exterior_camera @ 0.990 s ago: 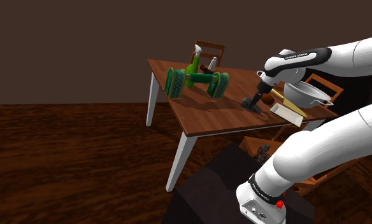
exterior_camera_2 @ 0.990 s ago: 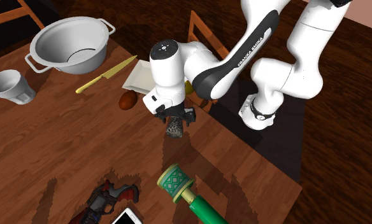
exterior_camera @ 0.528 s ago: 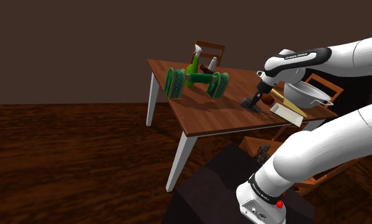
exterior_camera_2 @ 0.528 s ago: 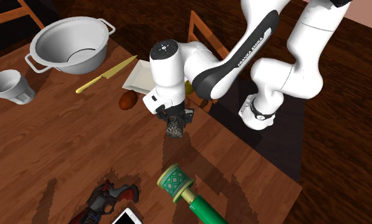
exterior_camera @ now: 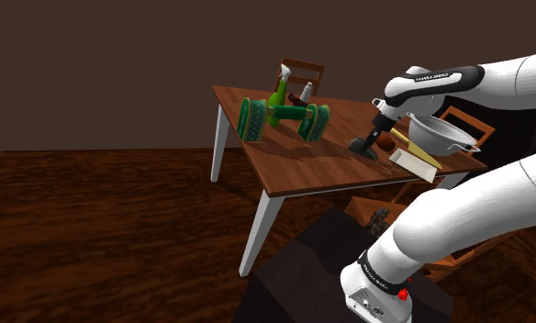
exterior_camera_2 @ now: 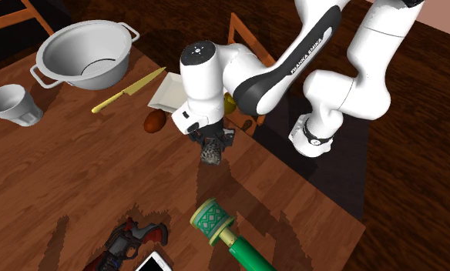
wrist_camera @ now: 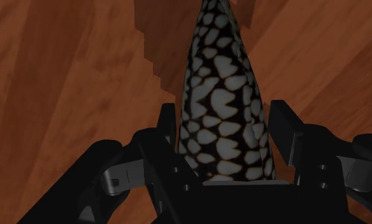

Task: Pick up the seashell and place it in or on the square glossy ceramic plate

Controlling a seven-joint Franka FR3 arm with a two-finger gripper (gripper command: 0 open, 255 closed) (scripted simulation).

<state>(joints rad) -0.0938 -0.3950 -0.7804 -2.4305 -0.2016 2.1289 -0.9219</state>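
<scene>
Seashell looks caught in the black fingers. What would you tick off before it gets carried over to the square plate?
1. The fingers clasp the seashell on both sides: ok.
2. The seashell is off the table: cannot tell.
3. The square plate is bare where visible: ok.
4. The knife tip is off the plate: cannot tell.
5. The brown lump lies clear of the route: cannot tell.

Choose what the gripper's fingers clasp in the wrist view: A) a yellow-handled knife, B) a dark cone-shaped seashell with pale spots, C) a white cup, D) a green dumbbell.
B: the gripper has its two black fingers against either side of the seashell, dark with pale spots, over the wooden table.
</scene>
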